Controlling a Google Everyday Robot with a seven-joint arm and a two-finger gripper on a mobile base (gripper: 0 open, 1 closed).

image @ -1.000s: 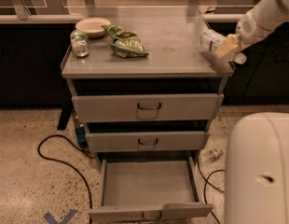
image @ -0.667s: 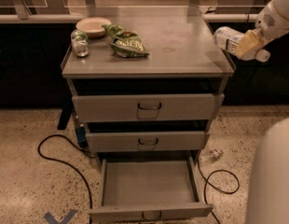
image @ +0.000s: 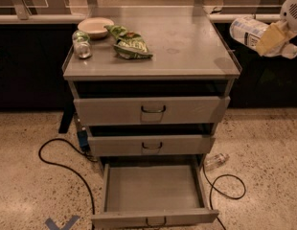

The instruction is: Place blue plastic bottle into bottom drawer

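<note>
Your gripper [image: 275, 36] is at 2 o'clock, fingers clamped on the bottle [image: 245, 30], past the right edge of the counter [image: 187, 56]. The bottom drawer [image: 153, 190] is open at 6 o'clock.

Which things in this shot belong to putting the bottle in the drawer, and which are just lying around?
Part of the job: blue plastic bottle, held by the gripper right of the cabinet; open bottom drawer.
Lying about: bowl, can, green snack bag on the cabinet top; small clear bottle and cable on the floor.
</note>
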